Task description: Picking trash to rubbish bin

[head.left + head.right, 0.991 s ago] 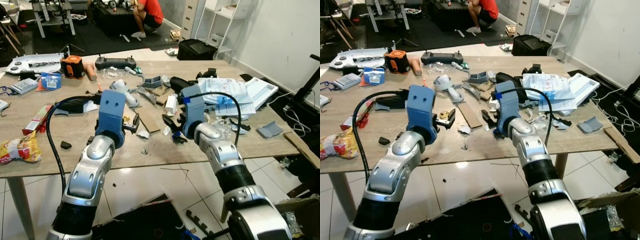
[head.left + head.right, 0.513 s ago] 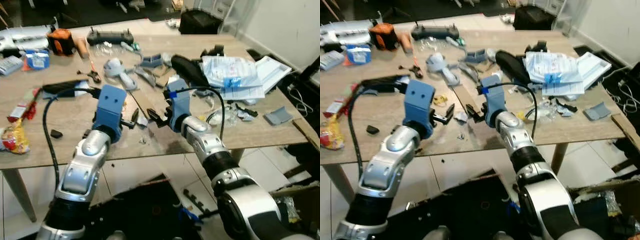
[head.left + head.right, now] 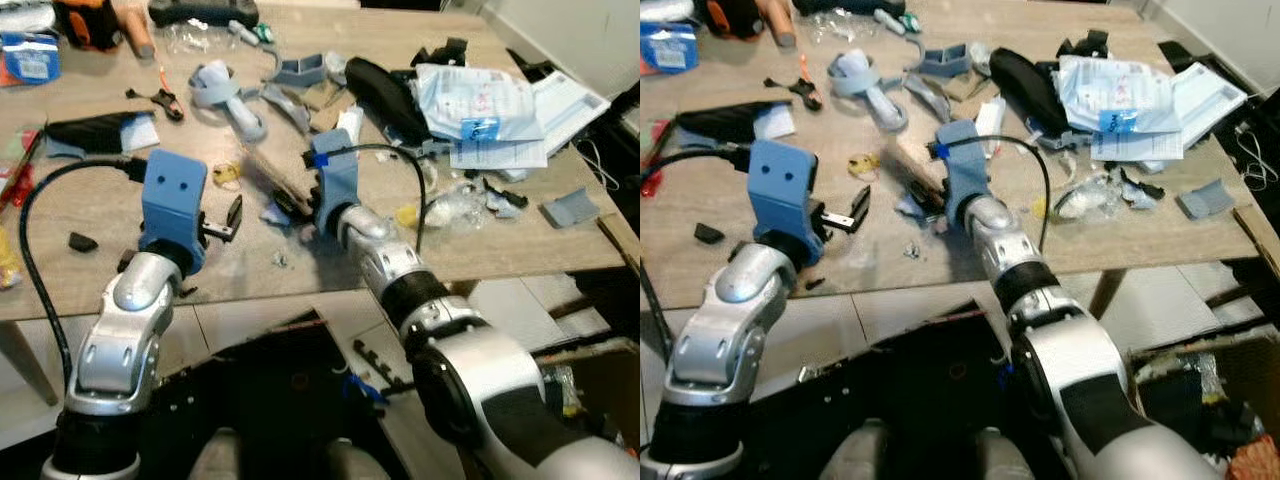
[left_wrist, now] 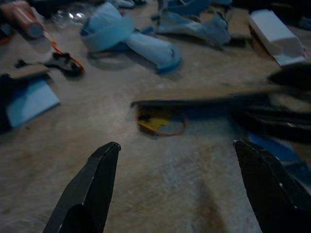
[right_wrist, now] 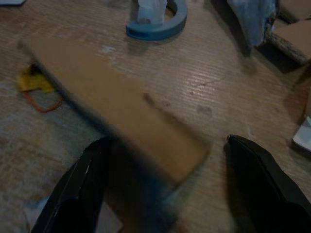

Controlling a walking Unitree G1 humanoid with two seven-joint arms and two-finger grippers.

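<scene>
Cardboard strip [image 5: 121, 104] tilted, raised off table [image 3: 470, 255], lying between spread fingers of right gripper [image 5: 160, 194]. Left gripper [image 4: 180, 189] at strip's nine o'clock, fingers likewise wide apart, holding nothing.

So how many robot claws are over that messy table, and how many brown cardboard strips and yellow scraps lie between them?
Robot grippers: 2, left gripper, right gripper
Cardboard strips: 1
Yellow scraps: 1
Total: 4
</scene>
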